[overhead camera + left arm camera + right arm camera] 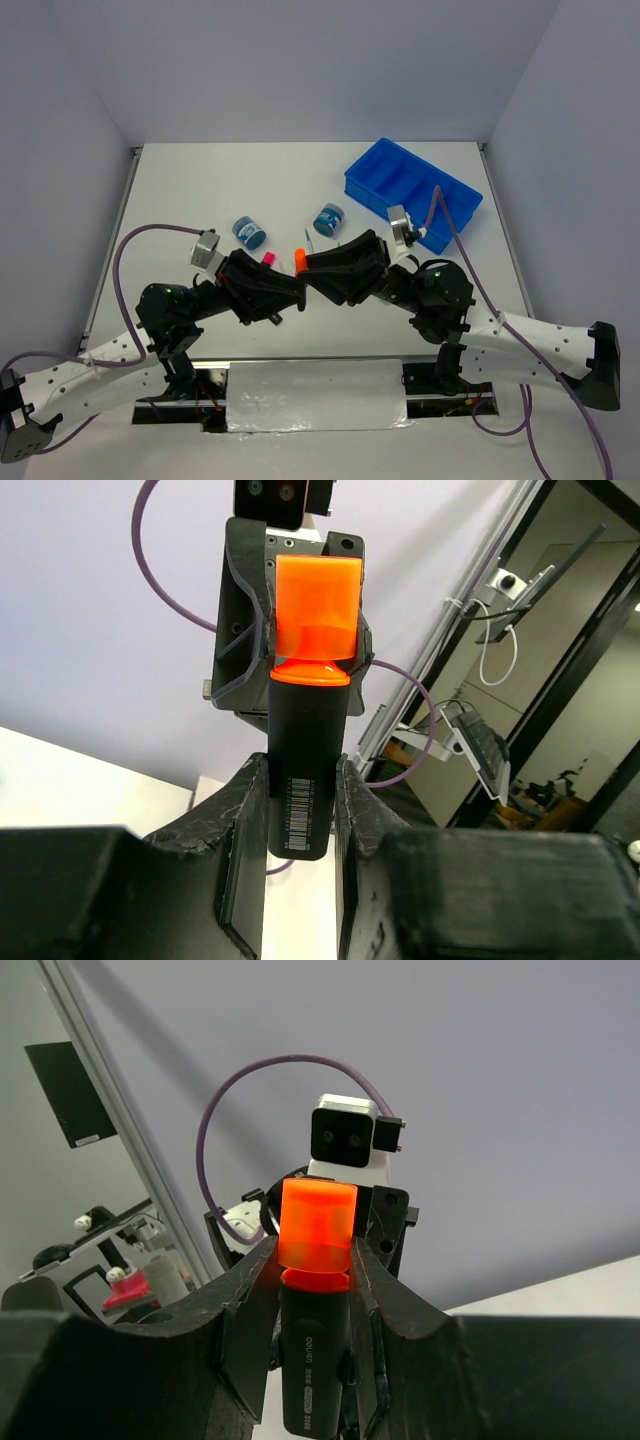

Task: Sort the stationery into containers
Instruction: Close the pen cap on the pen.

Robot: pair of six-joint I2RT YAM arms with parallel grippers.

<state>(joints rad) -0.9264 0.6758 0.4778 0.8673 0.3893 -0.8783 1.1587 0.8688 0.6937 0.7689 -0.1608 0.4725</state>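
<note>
Left wrist view: my left gripper [300,792] is closed partway on the orange-capped highlighter [303,770], with the pads flat against the lower barrel on either side of the barcode. Right wrist view: my right gripper [312,1295] is closed to a similarly narrow gap on the same highlighter, higher up, where cap meets barrel. The highlighter stands upright between my two grippers, cap up.

Handling, as I judge it:
- **Properties:** light, rigid plastic with smooth walls, so it is liable to pivot or slip in a pinch.
- **Cap:** probably a push fit; a grip on it alone may pull it off.
- **Where to hold:** the barrel, near mid-length, pads square to its sides.

The tray [372,196] lies beyond my right gripper, to its outer side.
</note>
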